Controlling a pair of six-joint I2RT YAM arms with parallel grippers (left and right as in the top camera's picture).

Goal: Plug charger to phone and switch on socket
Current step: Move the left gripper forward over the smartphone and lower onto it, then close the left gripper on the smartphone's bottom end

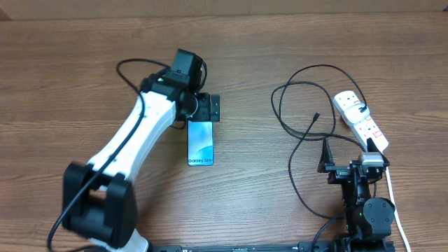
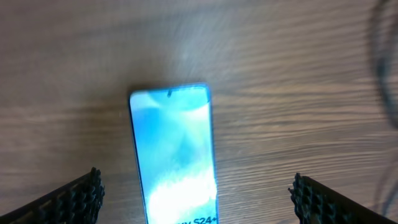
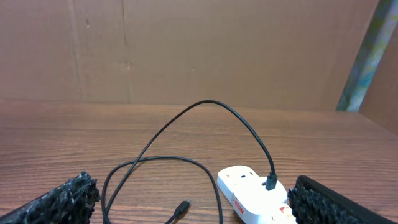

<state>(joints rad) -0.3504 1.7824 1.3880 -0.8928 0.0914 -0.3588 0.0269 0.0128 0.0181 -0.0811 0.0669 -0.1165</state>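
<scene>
The phone [image 1: 200, 143] lies flat on the table, screen up and lit blue-white, its "Galaxy S24" text at the near end. My left gripper [image 1: 207, 107] is open over its far end; in the left wrist view the phone [image 2: 174, 155] lies between the spread fingers, untouched. The white socket strip [image 1: 360, 120] lies at the right, with the black charger cable [image 1: 297, 119] plugged into it and looping across the table. The connector tip [image 1: 316, 117] lies free on the wood, also in the right wrist view [image 3: 181, 208]. My right gripper [image 1: 350, 157] is open and empty, near the strip [image 3: 252, 193].
The strip's white cord [image 1: 393, 203] runs toward the front edge beside the right arm's base. A brown cardboard wall [image 3: 186, 50] stands behind the table. The left arm's white link [image 1: 133, 140] stretches diagonally over the left half.
</scene>
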